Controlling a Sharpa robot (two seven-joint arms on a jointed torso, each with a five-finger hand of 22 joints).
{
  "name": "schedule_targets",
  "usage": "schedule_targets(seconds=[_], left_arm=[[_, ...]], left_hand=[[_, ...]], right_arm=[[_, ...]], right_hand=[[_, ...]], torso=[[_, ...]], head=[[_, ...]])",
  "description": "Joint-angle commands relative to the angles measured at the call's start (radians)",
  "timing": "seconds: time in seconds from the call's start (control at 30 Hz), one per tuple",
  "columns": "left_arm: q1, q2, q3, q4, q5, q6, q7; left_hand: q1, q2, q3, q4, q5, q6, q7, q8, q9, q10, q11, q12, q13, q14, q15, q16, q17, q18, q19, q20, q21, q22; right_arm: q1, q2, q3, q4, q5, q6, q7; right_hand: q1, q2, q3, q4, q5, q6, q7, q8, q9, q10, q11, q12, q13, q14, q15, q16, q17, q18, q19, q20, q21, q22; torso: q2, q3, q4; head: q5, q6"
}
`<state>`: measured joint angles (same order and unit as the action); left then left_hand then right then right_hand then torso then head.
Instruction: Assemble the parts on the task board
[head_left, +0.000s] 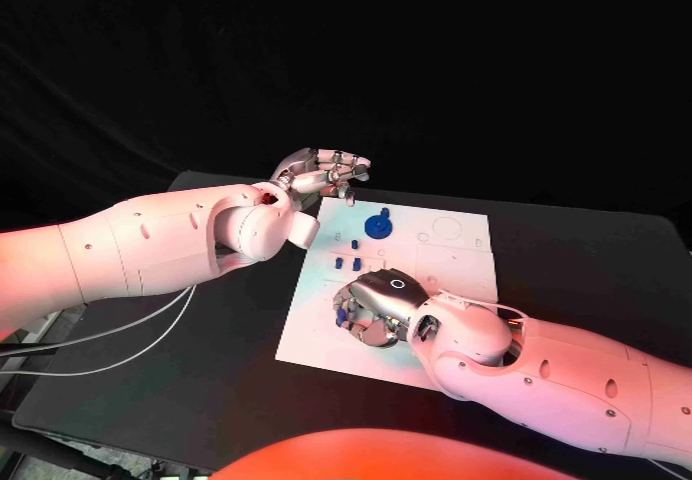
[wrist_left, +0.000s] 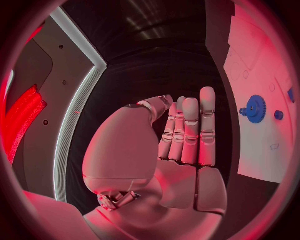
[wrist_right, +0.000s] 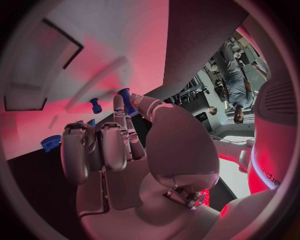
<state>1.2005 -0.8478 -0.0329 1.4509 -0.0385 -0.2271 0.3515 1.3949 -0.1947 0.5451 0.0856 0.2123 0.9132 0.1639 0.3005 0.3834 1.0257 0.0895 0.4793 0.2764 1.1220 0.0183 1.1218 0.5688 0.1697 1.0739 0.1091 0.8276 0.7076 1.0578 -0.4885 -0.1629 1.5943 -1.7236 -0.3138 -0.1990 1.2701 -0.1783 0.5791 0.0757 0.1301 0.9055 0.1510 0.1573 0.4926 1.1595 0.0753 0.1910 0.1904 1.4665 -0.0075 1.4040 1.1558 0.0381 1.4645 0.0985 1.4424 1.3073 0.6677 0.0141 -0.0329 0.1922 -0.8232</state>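
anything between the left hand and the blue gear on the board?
Nothing visible. The left hand hovers off the task board's far left corner, fingers straight and empty; the blue gear sits just to the right of it with only bare board between. The right hand is nearer the robot, out of that path.

Matt white task board (head_left: 447, 262), glossy blue plastic gear (head_left: 379, 225).

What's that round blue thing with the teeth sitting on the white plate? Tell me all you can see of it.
The blue gear is a small toothed wheel with a short stub or knob sticking out from it, plastic by the look of it. It sits on the far part of the white task board, with smaller blue pieces nearer the robot. Nothing touches it: the left hand hovers beyond the board's far corner, apart from it.
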Motion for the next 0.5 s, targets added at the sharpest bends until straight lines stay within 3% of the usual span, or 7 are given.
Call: schedule_targets(seconds=[0.03, 0.5], left_arm=[[0.001, 0.0, 0.001, 0.003, 0.005, 0.014, 0.005], [0.001, -0.004, 0.001, 0.003, 0.005, 0.013, 0.004]], left_hand=[[0.004, 0.003, -0.007, 0.0, 0.0, -0.009, 0.0, 0.004, -0.001, -0.007, 0.002, 0.005, 0.001, -0.007, 0.0, -0.006, -0.001, 0.015, 0.008, -0.003, -0.006, -0.001], [0.004, 0.004, -0.008, 0.001, 0.0, -0.009, 0.0, 0.005, -0.001, -0.009, 0.001, 0.009, 0.002, -0.007, 0.0, -0.005, -0.002, 0.015, 0.008, -0.002, -0.008, -0.002]], right_arm=[[-0.001, 0.002, 0.0, 0.0, -0.011, 0.016, -0.006], [-0.001, -0.006, -0.001, 0.01, 0.0, -0.038, -0.004]], right_hand=[[-0.003, -0.012, -0.009, 0.0, 0.007, -0.016, -0.001, -0.011, -0.004, -0.002, 0.003, -0.005, 0.002, 0.025, 0.007, 0.005, 0.003, -0.008, 0.051, 0.004, -0.001, 0.205], [-0.02, -0.032, -0.026, 0.012, -0.002, -0.048, -0.001, -0.033, -0.013, 0.0, -0.003, -0.005, 0.004, 0.025, 0.002, 0.007, 0.006, -0.009, 0.051, 0.0, 0.0, 0.207]], torso=[[0.0, 0.0004, -0.001], [0.0, 0.001, -0.0005]], head=[[0.0, -0.001], [-0.003, 0.0]])
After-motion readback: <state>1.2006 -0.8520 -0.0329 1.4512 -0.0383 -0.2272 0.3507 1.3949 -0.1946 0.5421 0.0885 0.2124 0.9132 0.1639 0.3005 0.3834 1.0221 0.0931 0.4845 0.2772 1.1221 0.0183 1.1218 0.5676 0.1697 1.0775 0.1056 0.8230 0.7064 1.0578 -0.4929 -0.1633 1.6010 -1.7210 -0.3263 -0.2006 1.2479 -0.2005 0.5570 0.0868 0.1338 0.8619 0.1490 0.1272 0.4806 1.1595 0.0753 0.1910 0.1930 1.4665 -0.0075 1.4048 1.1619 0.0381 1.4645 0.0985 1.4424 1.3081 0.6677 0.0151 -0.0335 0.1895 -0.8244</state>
